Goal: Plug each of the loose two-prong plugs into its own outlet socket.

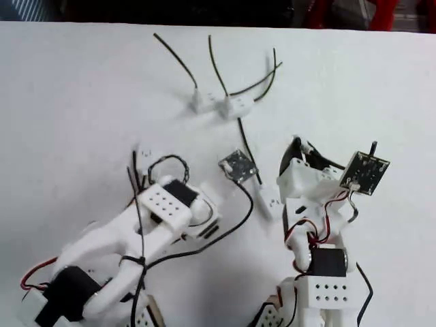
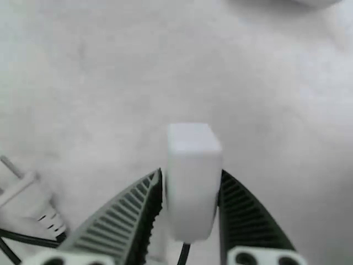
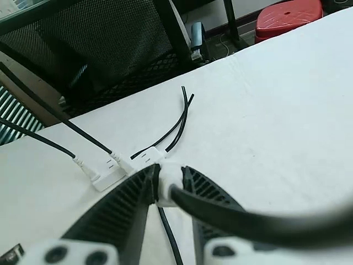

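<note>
left gripper (image 2: 190, 175) clenched on a white block (image 2: 190, 154), pronged plug (image 2: 19, 187) lying nearby | right gripper (image 3: 170, 170) grasping a white plug (image 3: 168, 182) on a black cord (image 3: 248, 221) | two more connectors (image 1: 219, 104) lie together at 12 o'clock on the table (image 1: 82, 102)

Smooth, matt white plastic forms the block (image 2: 190, 176) and the plug (image 3: 168, 178), whose black cord (image 3: 248, 223) carries a slight rubbery sheen. The left gripper's fingers (image 2: 127, 215) are dark ribbed plastic, the table (image 3: 287, 110) matt white, the stool (image 3: 287, 14) glossy red plastic.
</note>
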